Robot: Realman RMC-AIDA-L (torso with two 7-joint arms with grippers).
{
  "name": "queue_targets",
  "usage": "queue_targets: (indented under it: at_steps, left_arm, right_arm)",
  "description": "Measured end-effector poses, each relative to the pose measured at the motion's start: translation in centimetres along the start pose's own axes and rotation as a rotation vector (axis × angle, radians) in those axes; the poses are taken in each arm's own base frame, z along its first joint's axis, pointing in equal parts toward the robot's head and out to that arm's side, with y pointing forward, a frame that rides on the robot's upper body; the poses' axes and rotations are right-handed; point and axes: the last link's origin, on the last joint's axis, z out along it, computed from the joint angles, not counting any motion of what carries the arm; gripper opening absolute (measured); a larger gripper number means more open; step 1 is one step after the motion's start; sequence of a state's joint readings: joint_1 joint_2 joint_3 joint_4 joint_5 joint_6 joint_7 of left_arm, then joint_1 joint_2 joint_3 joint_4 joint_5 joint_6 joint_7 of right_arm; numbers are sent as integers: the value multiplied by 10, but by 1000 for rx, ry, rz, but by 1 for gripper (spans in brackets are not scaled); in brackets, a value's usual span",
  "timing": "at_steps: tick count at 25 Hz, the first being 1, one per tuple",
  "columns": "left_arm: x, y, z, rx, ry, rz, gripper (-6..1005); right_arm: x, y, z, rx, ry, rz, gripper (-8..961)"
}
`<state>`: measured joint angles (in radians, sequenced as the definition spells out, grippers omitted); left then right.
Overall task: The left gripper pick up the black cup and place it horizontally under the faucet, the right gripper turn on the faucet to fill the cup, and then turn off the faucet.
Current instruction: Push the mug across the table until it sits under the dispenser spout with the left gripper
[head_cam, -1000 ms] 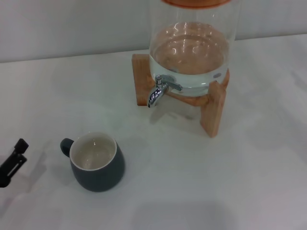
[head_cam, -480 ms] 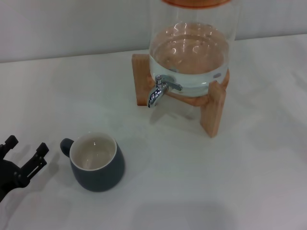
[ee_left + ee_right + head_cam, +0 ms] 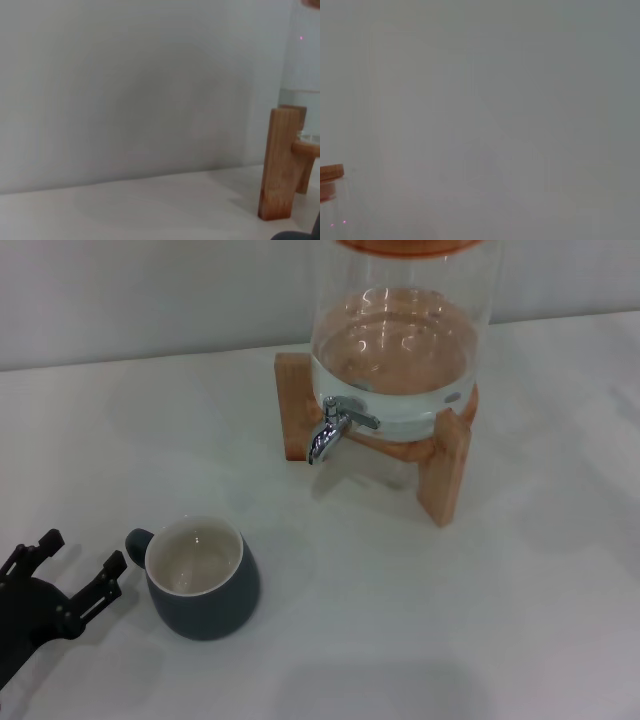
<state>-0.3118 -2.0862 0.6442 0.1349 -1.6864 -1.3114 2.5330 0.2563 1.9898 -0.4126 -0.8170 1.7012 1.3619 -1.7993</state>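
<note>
**Left gripper beside the cup, fingers apart**

White worktop (image 3: 480, 640) under a plain pale wall; glass dispenser (image 3: 400, 340) sits at the far side on a wooden stand (image 3: 445, 470), part-filled with water, wooden lid at the top edge of the head view.
Faucet (image 3: 330, 430): chrome, spout curved down toward the worktop, nothing under it; lever state I cannot tell.
Black cup (image 3: 200, 580): upright on the worktop, near and to the left of the faucet, well apart from it; cream inside looks dry; loop handle points left.
Left gripper (image 3: 78, 568): low at the lower left corner, fingers (image 3: 105, 578) apart, nearer fingertip just beside the cup handle; contact not clear; nothing held.
Left wrist view: mostly wall and worktop, with part of the stand and dispenser at the right.
Right gripper: not in view; its wrist view shows blank wall and the edge of the wooden lid (image 3: 330, 174).
</note>
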Motion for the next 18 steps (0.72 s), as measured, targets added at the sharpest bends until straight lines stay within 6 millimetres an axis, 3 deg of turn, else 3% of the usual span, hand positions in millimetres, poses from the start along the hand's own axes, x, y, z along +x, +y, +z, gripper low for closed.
queue_targets:
  at_steps: [18]
  left_arm:
    - [3, 1, 21, -46, -48, 25, 888]
  right_arm:
    - [1, 0, -1, 7, -2, 2, 806]
